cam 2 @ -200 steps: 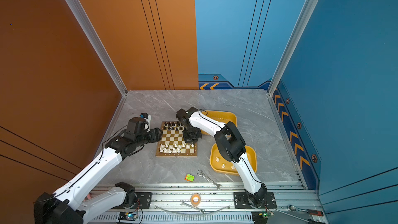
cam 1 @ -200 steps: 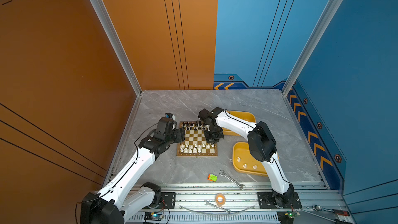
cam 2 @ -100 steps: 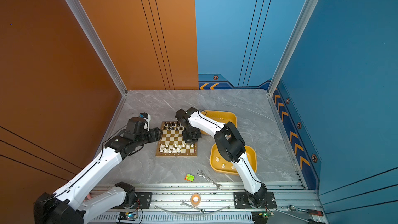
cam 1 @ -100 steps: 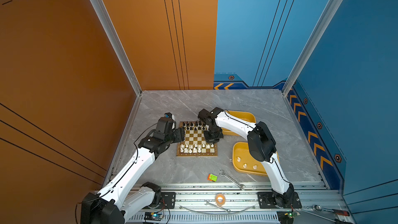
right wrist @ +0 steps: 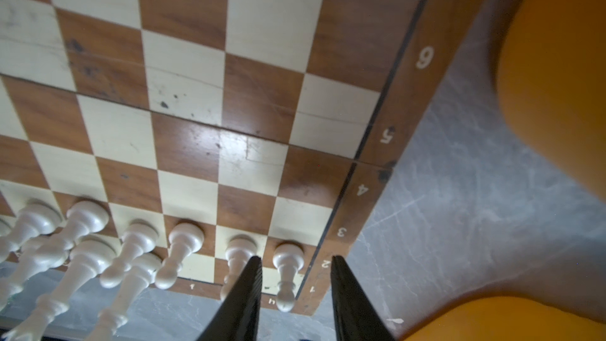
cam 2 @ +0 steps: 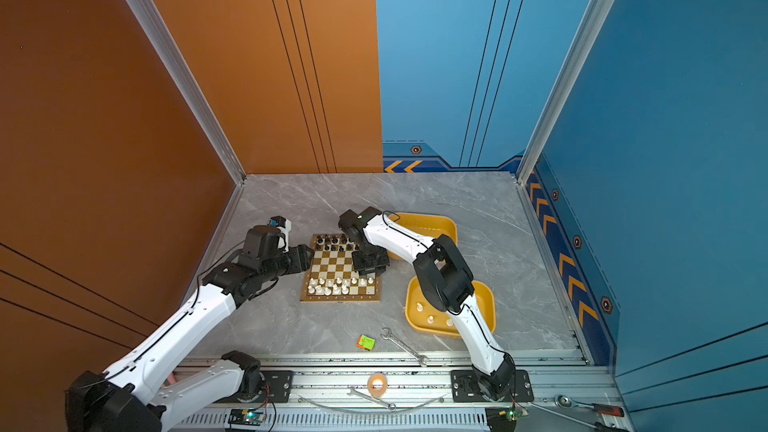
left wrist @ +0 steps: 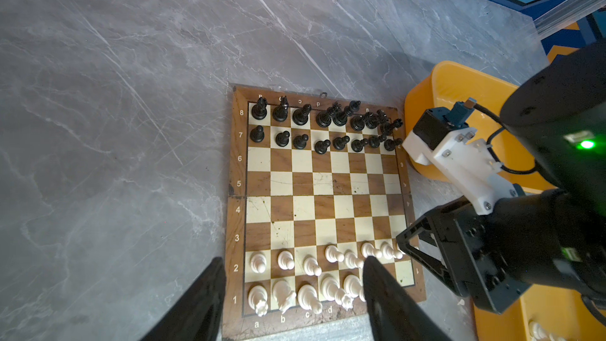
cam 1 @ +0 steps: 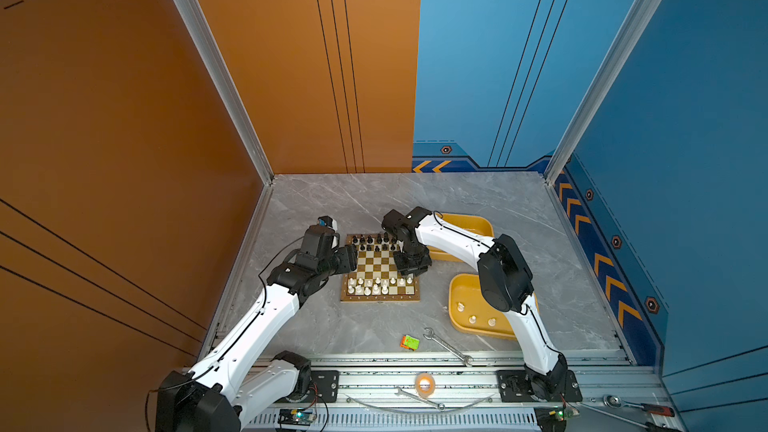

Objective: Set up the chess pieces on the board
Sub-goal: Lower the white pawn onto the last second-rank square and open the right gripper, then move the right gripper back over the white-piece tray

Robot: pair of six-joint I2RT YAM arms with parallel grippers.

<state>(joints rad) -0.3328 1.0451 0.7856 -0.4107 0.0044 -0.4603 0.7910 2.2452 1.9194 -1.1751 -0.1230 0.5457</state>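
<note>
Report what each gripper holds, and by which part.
Nothing is held. The right gripper stands open astride an upright white pawn, clear of it; the left gripper hangs open and empty.

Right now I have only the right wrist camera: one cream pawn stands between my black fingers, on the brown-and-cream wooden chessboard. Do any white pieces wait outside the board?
Observer: Yes. Three creamy white pieces sit in the nearer yellow rounded tray, right of the board in both top views.
Operator: And the black side, which I cannot see?
Observer: Two rows of glossy black pieces line ranks 7 and 8.
Operator: Where is the left gripper?
Observer: The left gripper hangs open and empty at the board's left edge in both top views.
</note>
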